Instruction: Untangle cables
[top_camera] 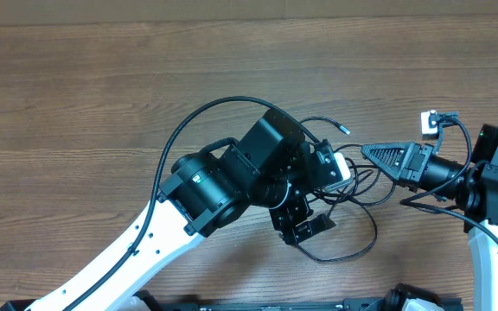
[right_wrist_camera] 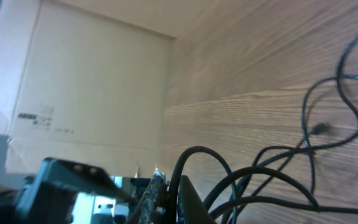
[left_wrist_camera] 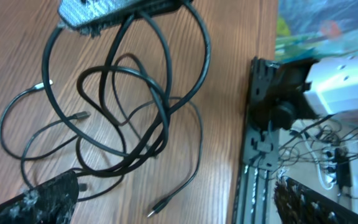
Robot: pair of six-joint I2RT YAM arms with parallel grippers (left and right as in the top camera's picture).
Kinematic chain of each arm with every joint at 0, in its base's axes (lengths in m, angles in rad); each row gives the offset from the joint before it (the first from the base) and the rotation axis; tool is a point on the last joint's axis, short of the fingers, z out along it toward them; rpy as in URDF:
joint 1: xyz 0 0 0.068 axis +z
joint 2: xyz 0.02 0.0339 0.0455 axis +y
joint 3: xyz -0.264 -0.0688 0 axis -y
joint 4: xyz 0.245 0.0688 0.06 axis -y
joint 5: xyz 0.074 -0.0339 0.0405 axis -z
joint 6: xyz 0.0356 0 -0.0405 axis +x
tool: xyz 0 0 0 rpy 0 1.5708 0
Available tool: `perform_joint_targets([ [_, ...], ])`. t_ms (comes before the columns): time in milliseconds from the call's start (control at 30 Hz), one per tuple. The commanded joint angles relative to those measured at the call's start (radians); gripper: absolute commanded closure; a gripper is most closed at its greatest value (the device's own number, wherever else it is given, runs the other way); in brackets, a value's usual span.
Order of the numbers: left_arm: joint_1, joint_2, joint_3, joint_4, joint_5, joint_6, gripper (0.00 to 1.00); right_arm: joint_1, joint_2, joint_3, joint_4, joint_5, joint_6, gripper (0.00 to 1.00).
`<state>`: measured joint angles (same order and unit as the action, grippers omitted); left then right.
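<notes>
Several thin black cables (top_camera: 359,188) lie in a loose tangle on the wooden table between the two arms, with one plug end (top_camera: 344,130) pointing to the right. In the left wrist view the tangle (left_wrist_camera: 129,112) spreads over the wood, and a loose plug (left_wrist_camera: 160,204) lies near the front. My right gripper (top_camera: 366,155) comes in from the right and is shut on a loop of the cables (right_wrist_camera: 194,162), held between its fingers (right_wrist_camera: 182,190). It also shows at the top of the left wrist view (left_wrist_camera: 104,11). My left gripper (top_camera: 305,229) hovers over the tangle, wide open and empty (left_wrist_camera: 179,208).
A small white camera (top_camera: 429,121) with its own lead sits at the right on the right arm. The left arm's thick black cable (top_camera: 188,125) arcs over the table. A black metal frame (left_wrist_camera: 260,137) runs along the table's front edge. A cardboard wall (right_wrist_camera: 92,93) stands at the far side.
</notes>
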<state>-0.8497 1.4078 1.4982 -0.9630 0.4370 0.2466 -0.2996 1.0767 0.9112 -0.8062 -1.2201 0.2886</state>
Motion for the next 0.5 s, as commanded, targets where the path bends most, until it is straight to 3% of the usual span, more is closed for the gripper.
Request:
perform_joint_targets([
  [0, -0.003, -0.007, 0.008, -0.008, -0.044, 0.044, 0.0, -0.003, -0.003, 0.019, 0.035, -0.109, 0.003, 0.96],
  [133, -0.015, 0.032, 0.008, 0.0, -0.016, 0.046, 0.06, -0.003, -0.003, 0.019, 0.098, -0.143, 0.094, 0.96],
  [233, -0.023, 0.073, 0.008, 0.023, 0.036, 0.064, 0.23, -0.003, -0.003, 0.019, 0.116, -0.143, 0.131, 0.96],
  [467, -0.041, 0.135, 0.008, 0.062, 0.058, 0.068, 0.23, -0.003, -0.003, 0.019, 0.118, -0.143, 0.134, 0.96],
])
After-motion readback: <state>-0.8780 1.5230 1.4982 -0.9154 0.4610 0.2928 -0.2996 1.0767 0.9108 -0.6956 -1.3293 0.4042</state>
